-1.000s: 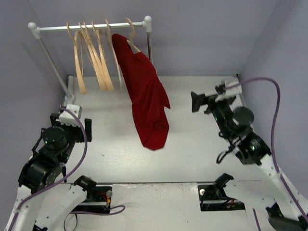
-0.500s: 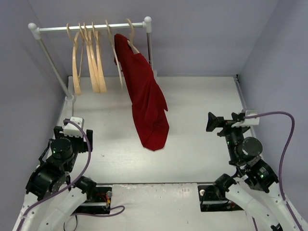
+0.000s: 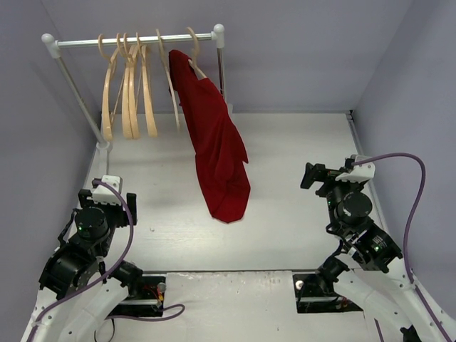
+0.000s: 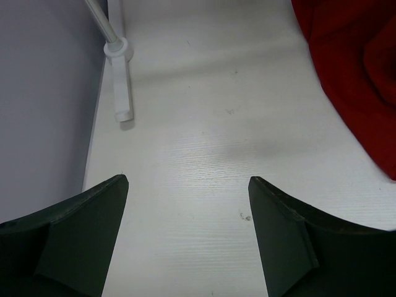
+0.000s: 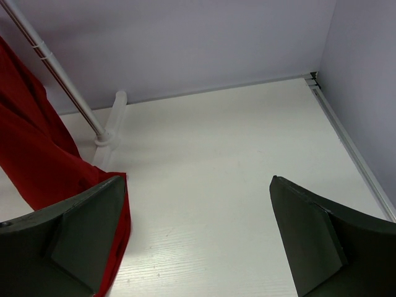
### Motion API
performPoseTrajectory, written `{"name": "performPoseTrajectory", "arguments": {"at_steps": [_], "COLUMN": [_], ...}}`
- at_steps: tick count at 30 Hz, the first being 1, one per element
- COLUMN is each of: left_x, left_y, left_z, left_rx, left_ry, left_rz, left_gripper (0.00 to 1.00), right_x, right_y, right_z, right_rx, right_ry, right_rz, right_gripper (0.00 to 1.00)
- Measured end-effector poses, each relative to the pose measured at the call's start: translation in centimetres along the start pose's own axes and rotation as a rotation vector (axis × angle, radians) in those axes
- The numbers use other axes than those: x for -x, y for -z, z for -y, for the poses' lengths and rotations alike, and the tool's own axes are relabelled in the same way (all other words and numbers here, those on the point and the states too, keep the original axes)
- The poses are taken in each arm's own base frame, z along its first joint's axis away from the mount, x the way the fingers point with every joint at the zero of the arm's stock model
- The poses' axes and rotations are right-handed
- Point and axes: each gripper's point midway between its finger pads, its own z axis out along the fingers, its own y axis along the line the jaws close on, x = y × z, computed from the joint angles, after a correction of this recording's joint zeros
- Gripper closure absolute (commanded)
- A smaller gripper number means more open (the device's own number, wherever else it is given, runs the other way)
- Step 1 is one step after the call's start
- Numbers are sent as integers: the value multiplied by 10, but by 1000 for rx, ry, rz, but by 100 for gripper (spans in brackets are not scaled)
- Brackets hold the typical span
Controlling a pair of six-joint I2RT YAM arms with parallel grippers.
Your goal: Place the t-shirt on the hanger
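Observation:
The dark-red t-shirt (image 3: pixel 217 146) hangs from a pale wooden hanger (image 3: pixel 192 44) on the rail, drooping down to the table. It also shows in the left wrist view (image 4: pixel 356 74) at the upper right and in the right wrist view (image 5: pixel 37 158) at the left. My left gripper (image 3: pixel 114 191) is open and empty, low at the near left, apart from the shirt; its jaws (image 4: pixel 189 185) stand wide over bare table. My right gripper (image 3: pixel 313 174) is open and empty at the near right; its jaws (image 5: pixel 198 182) stand wide, the shirt's hem beside the left finger.
A white-and-metal rail stand (image 3: pixel 135 40) stands at the back left, holding several bare wooden hangers (image 3: pixel 128 92). Its foot (image 4: pixel 120 80) lies ahead of the left gripper, its right post (image 5: pixel 55 71) ahead of the right one. Lilac walls (image 3: pixel 399 64) enclose the white table (image 3: pixel 299 142).

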Motion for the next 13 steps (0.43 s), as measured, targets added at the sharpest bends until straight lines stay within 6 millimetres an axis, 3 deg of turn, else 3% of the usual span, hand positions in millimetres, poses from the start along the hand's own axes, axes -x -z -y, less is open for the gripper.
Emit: {"name": "performPoseTrajectory", "arguments": {"at_steps": [13], "left_x": [0], "left_y": [0], "left_z": [-8], "left_rx": [48], "left_ry": [11], "left_rz": [1], "left_gripper": [26], "right_x": [3], "right_y": [3], "right_z": [3], "right_rx": [-3], "right_ry": [-10], "right_rz": [12], "right_gripper": [0]}}
